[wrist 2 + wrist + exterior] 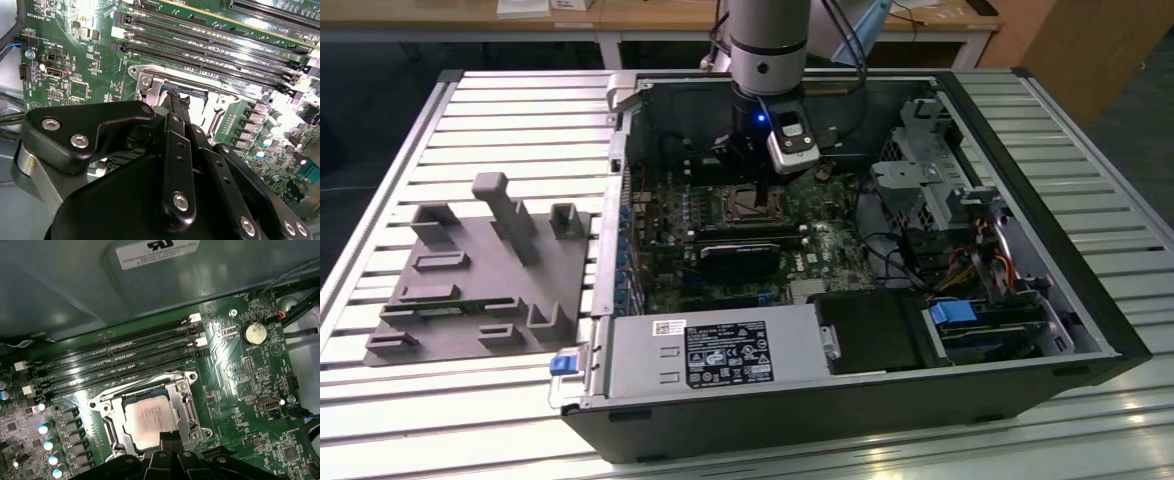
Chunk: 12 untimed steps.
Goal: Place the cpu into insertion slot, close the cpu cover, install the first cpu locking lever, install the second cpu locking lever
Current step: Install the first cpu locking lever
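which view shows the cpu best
The first wrist view: the cpu lies flat in the insertion slot, its pale metal top in plain sight. In the second wrist view the gripper blocks most of the socket. The exterior view shows the socket small, under the arm.

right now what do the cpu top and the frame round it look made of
The cpu top looks like matte pale metal: an even, soft sheen with faint print. The cpu cover around it looks like thin bright stamped steel, probably plated: sharp glints along its bent edges. The alloys can't be told.

One cpu (149, 424), one cpu cover (181, 400), four long black memory slots (115, 357), one coin cell (254, 333).
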Each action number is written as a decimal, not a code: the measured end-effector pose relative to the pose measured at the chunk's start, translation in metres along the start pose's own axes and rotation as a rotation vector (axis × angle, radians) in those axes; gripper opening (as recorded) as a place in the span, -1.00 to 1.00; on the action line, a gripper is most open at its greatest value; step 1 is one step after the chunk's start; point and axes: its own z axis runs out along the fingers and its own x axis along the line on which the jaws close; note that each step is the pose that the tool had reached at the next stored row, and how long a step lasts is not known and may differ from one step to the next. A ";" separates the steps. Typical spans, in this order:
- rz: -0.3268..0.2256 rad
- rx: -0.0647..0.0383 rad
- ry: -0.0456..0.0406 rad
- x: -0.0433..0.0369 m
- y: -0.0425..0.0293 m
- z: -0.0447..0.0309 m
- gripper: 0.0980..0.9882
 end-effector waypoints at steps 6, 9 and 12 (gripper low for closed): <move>0.000 0.000 0.0000 -0.0004 -0.0003 -0.0077 -0.99; 0.000 0.000 0.0000 -0.0009 -0.0006 -0.0172 -0.99; 0.000 0.000 0.0001 -0.0013 -0.0008 -0.0244 -0.99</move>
